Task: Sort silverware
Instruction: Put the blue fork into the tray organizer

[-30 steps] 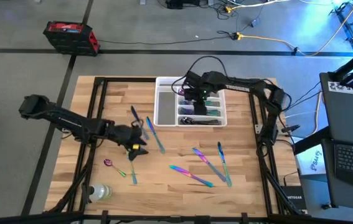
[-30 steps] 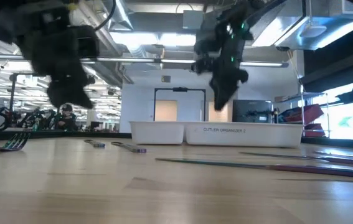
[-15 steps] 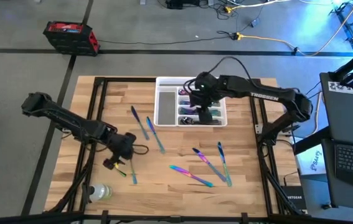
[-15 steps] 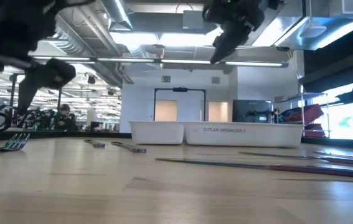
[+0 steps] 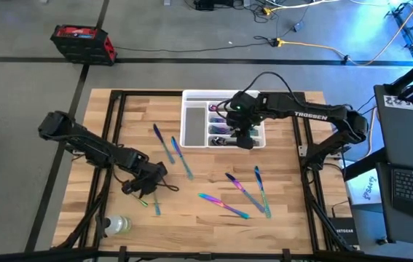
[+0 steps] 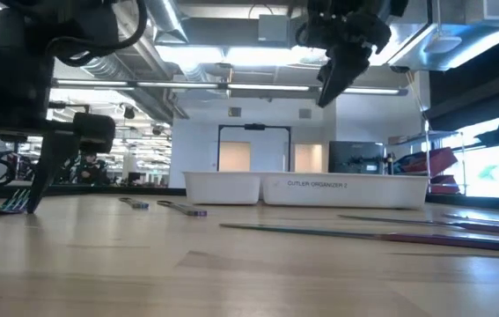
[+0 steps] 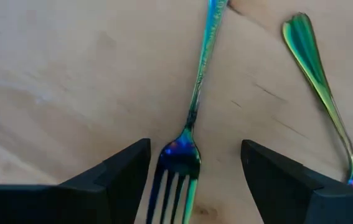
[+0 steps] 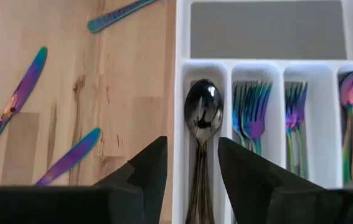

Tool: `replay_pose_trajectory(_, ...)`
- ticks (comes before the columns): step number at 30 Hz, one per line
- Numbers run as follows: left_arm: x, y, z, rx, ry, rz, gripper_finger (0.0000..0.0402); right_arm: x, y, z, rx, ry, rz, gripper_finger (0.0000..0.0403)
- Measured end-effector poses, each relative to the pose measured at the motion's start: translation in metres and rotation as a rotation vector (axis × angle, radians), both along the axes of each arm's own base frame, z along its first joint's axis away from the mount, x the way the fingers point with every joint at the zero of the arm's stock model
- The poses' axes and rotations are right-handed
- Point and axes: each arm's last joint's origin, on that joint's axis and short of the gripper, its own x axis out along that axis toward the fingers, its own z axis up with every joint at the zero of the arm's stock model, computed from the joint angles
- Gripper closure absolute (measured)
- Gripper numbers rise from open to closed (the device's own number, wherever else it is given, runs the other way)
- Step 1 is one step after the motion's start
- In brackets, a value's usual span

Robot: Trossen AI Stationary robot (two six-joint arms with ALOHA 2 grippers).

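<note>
Fork [image 7: 182, 155] flat on the table's near left, w/ left gripper [image 7: 192, 168] part open, fingers either side of its neck. Thin, stiff, slick metal, prob light – pinch the neck. Right gripper [image 5: 244, 140] empty, half open over tray [image 5: 191, 120] w/ sorted spoons

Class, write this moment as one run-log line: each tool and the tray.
left tool: open, straddling fork on table | right tool: empty, above tray | tray: holds spoons, forks

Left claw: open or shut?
Open: the left claw has its fingers spread either side of a fork on the table.
</note>
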Motion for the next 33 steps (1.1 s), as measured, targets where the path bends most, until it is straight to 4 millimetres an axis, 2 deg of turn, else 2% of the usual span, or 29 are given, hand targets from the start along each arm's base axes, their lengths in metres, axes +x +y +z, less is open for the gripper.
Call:
replay_pose_trajectory(8,0.004,0.001,0.000,0.008,-0.052,-0.059,0.0172,-0.002,0.000,-0.009,0.012,0.028,-0.023,0.0276)
replay_pose_trajectory(16,0.002,-0.004,-0.001,0.012,-0.044,-0.100,0.0298,-0.004,0.001,-0.016,0.016,0.050,-0.025,0.0276)
replay_pose_trajectory(24,0.000,-0.016,-0.008,0.071,-0.020,-0.146,0.0354,-0.005,0.001,-0.017,0.020,0.058,-0.028,0.0276)
replay_pose_trajectory(28,0.004,-0.020,-0.003,0.069,-0.017,-0.082,0.0394,-0.005,0.001,-0.018,0.020,0.062,-0.028,0.0276)
replay_pose_trajectory(33,0.017,-0.024,0.009,0.044,-0.064,0.077,0.0399,-0.005,0.001,-0.017,0.013,0.061,-0.031,0.0276)
